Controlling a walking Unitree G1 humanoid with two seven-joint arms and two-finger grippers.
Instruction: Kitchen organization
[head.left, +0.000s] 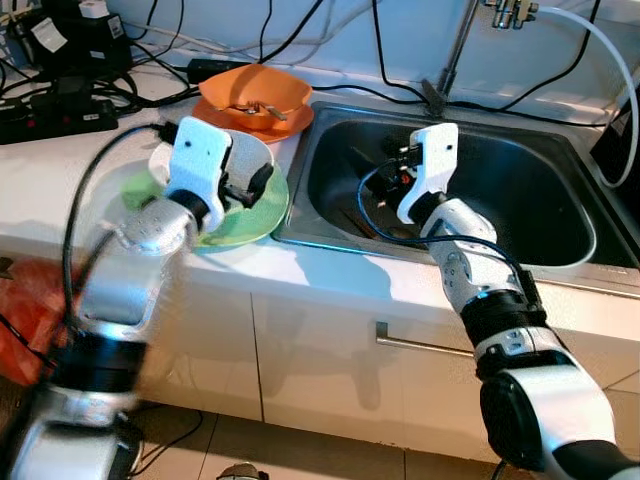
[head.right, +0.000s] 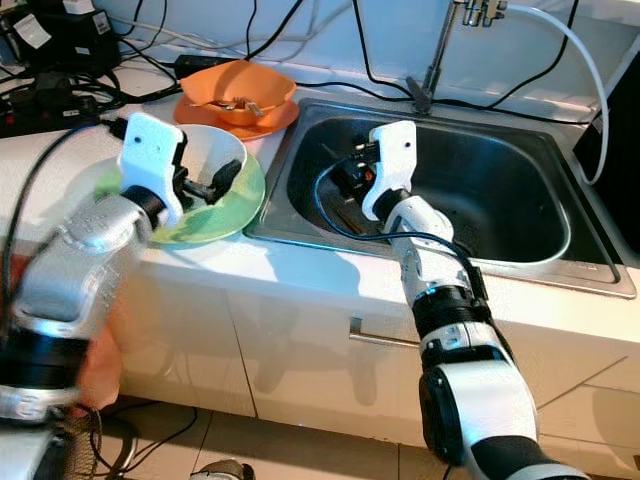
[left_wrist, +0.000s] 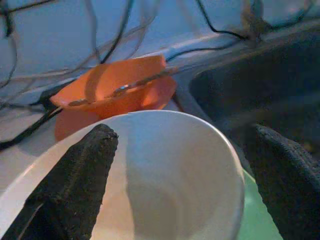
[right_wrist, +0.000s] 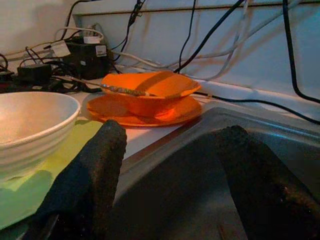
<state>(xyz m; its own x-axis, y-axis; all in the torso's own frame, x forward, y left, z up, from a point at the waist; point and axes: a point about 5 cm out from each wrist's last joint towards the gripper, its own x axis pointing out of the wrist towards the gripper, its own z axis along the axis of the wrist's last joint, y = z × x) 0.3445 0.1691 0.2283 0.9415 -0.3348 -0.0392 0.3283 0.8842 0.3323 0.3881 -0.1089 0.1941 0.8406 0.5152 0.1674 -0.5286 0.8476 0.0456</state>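
— Where was your left gripper at that moment?

— It hung just over the white bowl, its two black fingers spread apart, one on each side of the bowl's opening. From my wrist, I looked at a slant into the bowl between them. I could not tell whether either finger touched the rim.

— And the bowl itself?

— It sat on a green plate, directly beneath that gripper, on the white surface beside the sink.

— What lay beyond it?

— Just past the gripper, farther from me, an orange bowl stood on an orange plate, with a thin utensil lying across the bowl's rim. Behind those, black cables and a power strip crowded the back of the surface.

— And your right gripper?

— It was above the sink, near the wall closest to the dishes. Its fingers stood apart, with nothing between them. Ahead of it, over the sink's edge, I saw the white bowl on one side and the orange dishes farther back. The tap rose behind the basin.
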